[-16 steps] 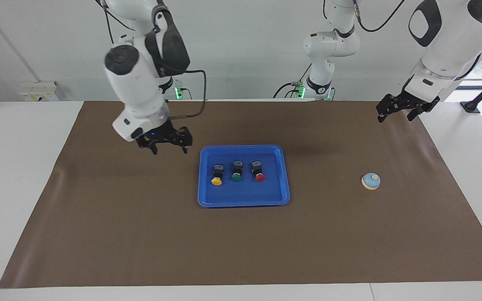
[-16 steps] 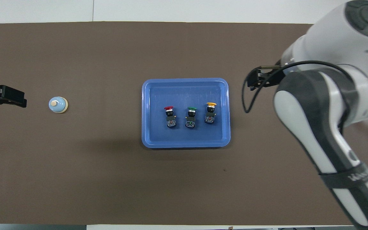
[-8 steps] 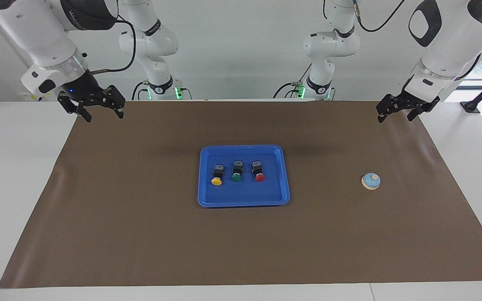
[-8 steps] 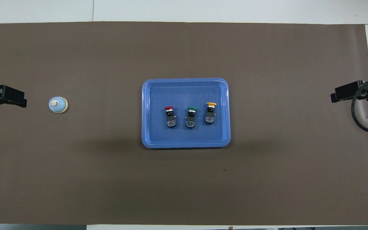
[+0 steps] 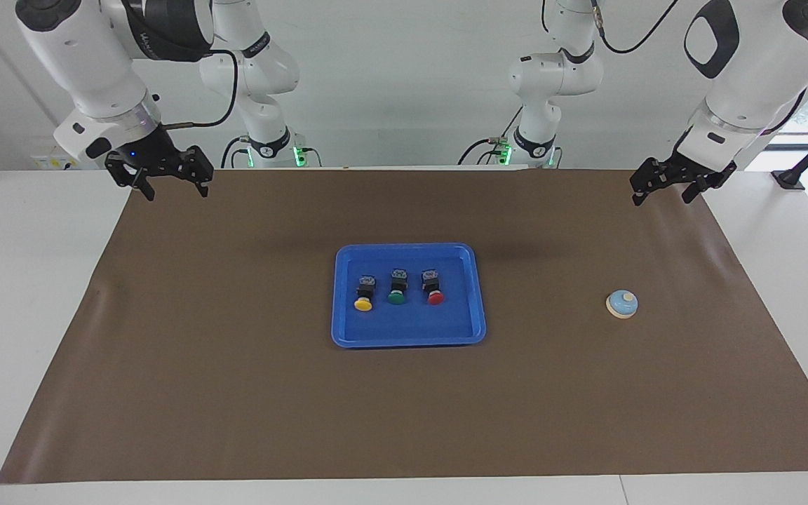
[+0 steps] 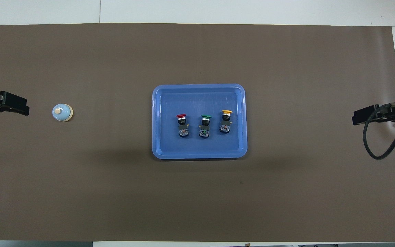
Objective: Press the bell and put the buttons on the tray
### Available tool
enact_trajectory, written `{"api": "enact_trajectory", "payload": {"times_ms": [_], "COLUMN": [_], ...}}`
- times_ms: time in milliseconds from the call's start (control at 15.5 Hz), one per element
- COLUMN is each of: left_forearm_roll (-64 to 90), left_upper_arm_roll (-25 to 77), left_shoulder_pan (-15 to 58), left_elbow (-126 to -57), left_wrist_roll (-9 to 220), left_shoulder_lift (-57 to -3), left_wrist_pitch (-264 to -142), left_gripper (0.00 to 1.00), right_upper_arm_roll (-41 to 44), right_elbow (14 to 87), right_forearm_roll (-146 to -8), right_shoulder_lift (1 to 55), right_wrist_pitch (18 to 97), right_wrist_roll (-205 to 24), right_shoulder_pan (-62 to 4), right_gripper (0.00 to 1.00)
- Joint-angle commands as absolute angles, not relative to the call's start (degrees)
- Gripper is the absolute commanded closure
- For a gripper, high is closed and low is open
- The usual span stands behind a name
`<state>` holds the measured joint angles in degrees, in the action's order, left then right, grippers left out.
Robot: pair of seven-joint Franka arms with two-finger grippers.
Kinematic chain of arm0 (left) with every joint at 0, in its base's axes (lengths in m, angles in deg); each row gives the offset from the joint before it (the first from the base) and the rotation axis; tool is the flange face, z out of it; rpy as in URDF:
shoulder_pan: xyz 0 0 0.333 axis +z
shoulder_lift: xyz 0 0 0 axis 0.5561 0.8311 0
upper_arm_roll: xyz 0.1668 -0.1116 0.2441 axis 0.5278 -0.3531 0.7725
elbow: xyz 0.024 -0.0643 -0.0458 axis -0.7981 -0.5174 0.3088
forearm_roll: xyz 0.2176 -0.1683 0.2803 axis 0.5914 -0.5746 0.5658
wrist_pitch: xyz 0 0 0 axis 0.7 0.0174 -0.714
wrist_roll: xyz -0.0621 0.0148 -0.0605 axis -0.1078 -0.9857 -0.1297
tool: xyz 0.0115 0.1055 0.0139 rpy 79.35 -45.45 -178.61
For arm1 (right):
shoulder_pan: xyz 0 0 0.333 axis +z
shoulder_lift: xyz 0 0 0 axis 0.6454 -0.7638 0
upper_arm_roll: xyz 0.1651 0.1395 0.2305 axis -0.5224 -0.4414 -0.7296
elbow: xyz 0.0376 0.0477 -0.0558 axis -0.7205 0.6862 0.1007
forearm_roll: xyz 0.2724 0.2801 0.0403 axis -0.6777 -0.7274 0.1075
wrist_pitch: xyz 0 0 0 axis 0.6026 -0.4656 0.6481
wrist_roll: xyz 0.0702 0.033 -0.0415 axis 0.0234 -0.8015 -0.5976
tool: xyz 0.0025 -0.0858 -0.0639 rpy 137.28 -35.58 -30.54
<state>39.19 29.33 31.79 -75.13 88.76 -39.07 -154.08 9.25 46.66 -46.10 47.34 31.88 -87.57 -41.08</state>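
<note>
Facing view and overhead view, with the tray (image 5: 475, 294) as landmark. At the middle of the brown mat (image 5: 236, 393) on the worktop (image 5: 32, 280) sits the blue tray, its long axis running from one arm's end of the worktop to the other. In it lie the three buttons in a row along that axis, well apart from the rim: the yellow button (image 5: 364, 293) toward the right arm's end, the green button (image 5: 396, 287) in the middle, the red button (image 5: 433, 287) toward the left arm's end, each on its side with its cap pointing away from the robots. The bell (image 5: 621, 304) stands alone on the mat, well apart from the tray toward the left arm's end and about level with the row of buttons. The left pincer (image 5: 672, 188) hangs open and empty over the mat's edge at that same end, so the bell lies between it and the tray, near it and on the tray's side of it. The right pincer (image 5: 166, 181) hangs open and empty over the mat's edge at the other end, with the whole tray between it and the bell. Judged from this layout, the placing looks complete, and any press of the bell would fall to the left arm as the nearer one, moving toward the tray and down onto the cream knob.
</note>
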Motion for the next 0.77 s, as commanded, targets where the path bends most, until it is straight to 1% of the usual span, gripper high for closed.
{"api": "enact_trajectory", "payload": {"times_ms": [0, 129, 710], "left_forearm_roll": [39.49, 39.49, 39.49], "left_upper_arm_roll": [29.45, 29.45, 29.45], "left_shoulder_pan": [31.68, 31.59, 31.59], "left_elbow": [-75.18, -75.18, -75.26], "left_wrist_roll": [89.1, 89.01, 89.1], "left_shoulder_lift": [-39.68, -39.68, -39.6], "left_wrist_pitch": [-154.22, -154.4, -155.89], "left_gripper": [0.0, 0.0, 0.0], "right_upper_arm_roll": [9.0, 9.08, 9.08], "right_elbow": [47.02, 45.69, 45.95], "right_forearm_roll": [-45.27, -45.27, -45.09], "right_shoulder_lift": [48.69, 47.81, 48.16], "right_wrist_pitch": [33.35, 33.27, 30.9], "right_wrist_roll": [-87.5, -87.59, -87.94], "right_shoulder_pan": [-41.78, -42.04, -41.87], "right_gripper": [0.0, 0.0, 0.0]}}
